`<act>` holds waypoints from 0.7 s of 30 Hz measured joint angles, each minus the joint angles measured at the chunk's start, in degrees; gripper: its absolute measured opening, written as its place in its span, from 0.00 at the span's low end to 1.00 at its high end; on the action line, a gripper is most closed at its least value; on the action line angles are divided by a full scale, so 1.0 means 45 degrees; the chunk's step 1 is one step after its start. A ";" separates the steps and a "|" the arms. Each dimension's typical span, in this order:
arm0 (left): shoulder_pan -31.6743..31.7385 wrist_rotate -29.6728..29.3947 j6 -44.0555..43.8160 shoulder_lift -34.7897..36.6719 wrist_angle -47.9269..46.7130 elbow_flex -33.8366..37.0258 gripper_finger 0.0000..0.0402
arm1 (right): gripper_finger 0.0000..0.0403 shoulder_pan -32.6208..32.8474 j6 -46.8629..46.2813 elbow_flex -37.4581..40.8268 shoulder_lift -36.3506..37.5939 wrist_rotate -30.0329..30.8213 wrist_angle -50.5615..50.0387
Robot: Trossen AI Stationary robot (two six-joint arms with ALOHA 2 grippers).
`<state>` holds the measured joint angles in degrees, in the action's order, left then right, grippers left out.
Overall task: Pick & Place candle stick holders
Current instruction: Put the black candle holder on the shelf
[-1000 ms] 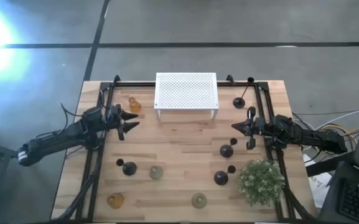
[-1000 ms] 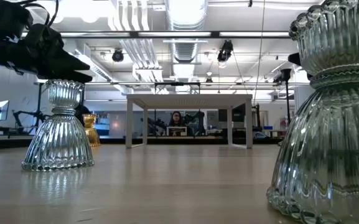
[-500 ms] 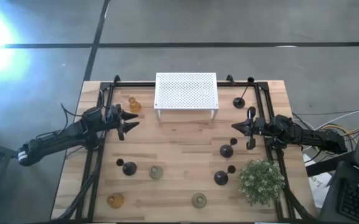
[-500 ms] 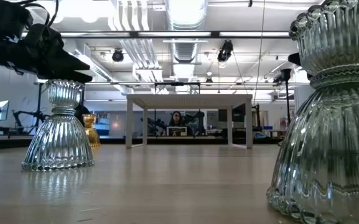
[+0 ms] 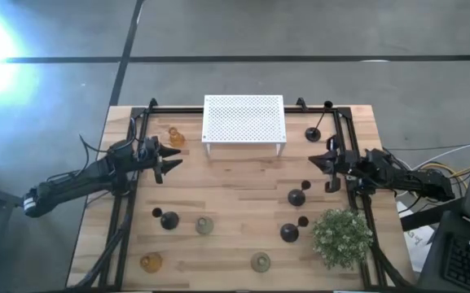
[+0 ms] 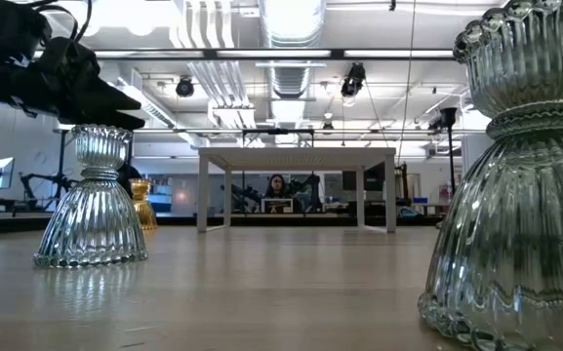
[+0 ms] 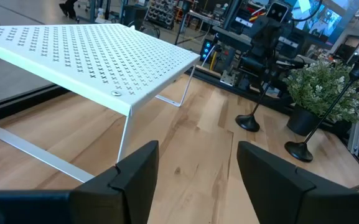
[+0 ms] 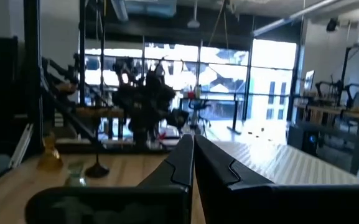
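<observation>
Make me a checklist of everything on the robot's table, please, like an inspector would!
Surface: wooden table, framed by black rails.
Job's things: eight candle holders standing apart: four black holders, two amber holders, two pale green holders. None is held.
Clutter: white perforated rack at the back; bushy plant at the front right.
Grippers: left gripper at the left side, fingers open, empty; right gripper at the right side, fingers shut, empty.
Cables: loose cables beyond the right edge.
Surroundings: grey floor; a person far behind the rack in the low view.
</observation>
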<state>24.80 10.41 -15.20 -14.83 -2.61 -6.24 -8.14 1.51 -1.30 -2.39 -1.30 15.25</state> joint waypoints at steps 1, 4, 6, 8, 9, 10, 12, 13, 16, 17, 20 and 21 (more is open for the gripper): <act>0.0000 0.0000 0.0000 0.0000 -0.0003 -0.0001 0.55 | 0.02 0.0000 0.0042 0.0005 0.0000 0.0001 0.0202; 0.0002 0.0000 0.0000 0.0001 -0.0002 0.0000 0.55 | 0.02 0.0000 -0.0686 0.0000 0.0001 0.0000 0.0604; 0.0004 0.0000 0.0000 0.0004 -0.0001 0.0000 0.55 | 0.02 -0.0007 -0.1142 0.0002 -0.0005 0.0002 0.0769; 0.0005 0.0000 0.0000 0.0005 0.0000 0.0000 0.55 | 0.02 -0.0010 -0.1179 0.0000 0.0000 0.0017 0.0797; 0.0000 0.0000 0.0000 0.0000 -0.0001 0.0000 0.55 | 0.02 -0.0010 -0.1188 0.0000 0.0000 0.0087 0.0797; 0.0005 0.0000 0.0000 0.0005 -0.0003 -0.0002 0.55 | 0.02 -0.0005 -0.1193 0.0000 0.0000 0.0313 0.0797; 0.0005 0.0000 0.0000 0.0005 -0.0003 0.0000 0.55 | 0.02 -0.0005 -0.1229 0.0005 -0.0005 0.0866 0.0830; 0.0001 0.0000 0.0000 0.0001 -0.0005 0.0000 0.55 | 0.02 -0.0010 -0.1251 0.0005 -0.0005 0.1113 0.0974; 0.0004 0.0000 0.0000 0.0002 -0.0002 -0.0001 0.55 | 0.02 -0.0010 -0.0767 -0.0012 -0.0005 0.1657 0.1755; 0.0001 0.0000 0.0000 0.0003 -0.0003 -0.0003 0.55 | 0.02 -0.0010 -0.0504 -0.0106 -0.0002 0.1777 0.1868; 0.0005 0.0000 0.0000 0.0000 -0.0005 0.0000 0.55 | 0.02 -0.0010 0.0121 -0.0843 -0.0071 0.1894 0.1900; 0.0004 0.0000 0.0000 0.0002 0.0000 0.0000 0.55 | 0.02 -0.0010 0.0250 -0.1188 -0.0161 0.1927 0.1907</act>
<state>24.81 10.41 -15.20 -14.82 -2.61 -6.24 -8.19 2.64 -6.65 -3.12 7.37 23.83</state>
